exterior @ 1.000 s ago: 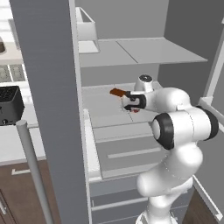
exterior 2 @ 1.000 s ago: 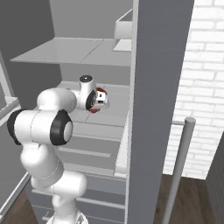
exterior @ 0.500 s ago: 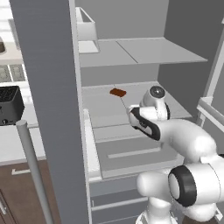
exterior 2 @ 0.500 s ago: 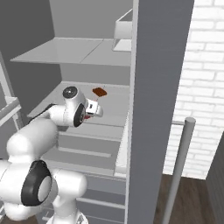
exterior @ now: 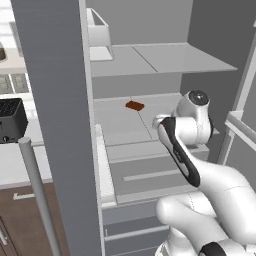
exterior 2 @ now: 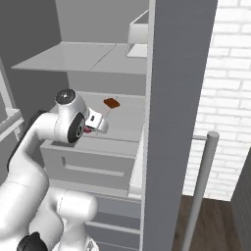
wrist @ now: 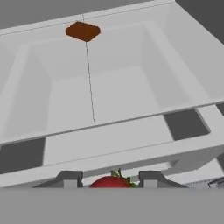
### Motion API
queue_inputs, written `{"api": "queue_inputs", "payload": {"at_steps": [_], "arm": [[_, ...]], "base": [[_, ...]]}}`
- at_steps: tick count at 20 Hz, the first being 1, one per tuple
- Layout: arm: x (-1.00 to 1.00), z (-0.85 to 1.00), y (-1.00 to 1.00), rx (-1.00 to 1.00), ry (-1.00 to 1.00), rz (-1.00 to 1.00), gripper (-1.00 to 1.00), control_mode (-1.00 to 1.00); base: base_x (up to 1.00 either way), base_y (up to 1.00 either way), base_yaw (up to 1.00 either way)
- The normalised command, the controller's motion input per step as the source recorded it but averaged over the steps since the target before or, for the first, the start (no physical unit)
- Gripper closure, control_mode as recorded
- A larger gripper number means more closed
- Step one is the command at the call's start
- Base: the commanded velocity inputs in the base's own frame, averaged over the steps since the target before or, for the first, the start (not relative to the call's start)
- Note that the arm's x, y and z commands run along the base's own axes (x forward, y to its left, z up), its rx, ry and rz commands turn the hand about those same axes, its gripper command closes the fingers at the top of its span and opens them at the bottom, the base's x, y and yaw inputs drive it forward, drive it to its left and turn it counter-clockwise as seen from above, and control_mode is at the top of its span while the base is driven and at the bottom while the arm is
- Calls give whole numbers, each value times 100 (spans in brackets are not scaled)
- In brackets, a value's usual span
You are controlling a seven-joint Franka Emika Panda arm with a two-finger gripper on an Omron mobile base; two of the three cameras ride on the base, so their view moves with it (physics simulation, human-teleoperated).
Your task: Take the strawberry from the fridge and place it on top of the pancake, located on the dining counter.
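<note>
So the strawberry [wrist: 111, 182] is already off the shelf here: in the hand view it sits right between the two dark fingertips [wrist: 69, 178], red top and a bit of green leaf poking up, so the jaws are clenched on it from both sides. Makes sense for something that small and round, since a squeeze across the middle is about the only way it won't roll out. In the right base view the gripper [exterior 2: 91, 128] hangs just in front of the fridge [exterior 2: 176, 98] shelves with a speck of red at its tip, out past the shelf edge, not deep inside. My read is that it's in the pull-out stage, arm folded back so the berry clears the open door before the base heads for the dining counter. The flat brown piece [exterior: 134, 105] lies alone toward the back of the middle shelf [exterior: 120, 125], well apart from the hand, which fits, as it isn't what the job wants. A pale box [exterior: 98, 34] sits on the upper shelf, out of the way. The pancake part is all still to do, so I'd call this under halfway. The main worry is the berry slipping while the arm swings around.
</note>
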Motion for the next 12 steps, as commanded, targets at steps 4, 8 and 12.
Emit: {"api": "queue_inputs", "payload": {"at_steps": [4,8,12], "arm": [[-74,53,0,0,25,0,100,-100],[-100,31,1,0,7,0,100,-100],[-100,28,9,-1,0,0,100,-100]], "base": [[0,0,0],[0,0,0],[0,0,0]]}}
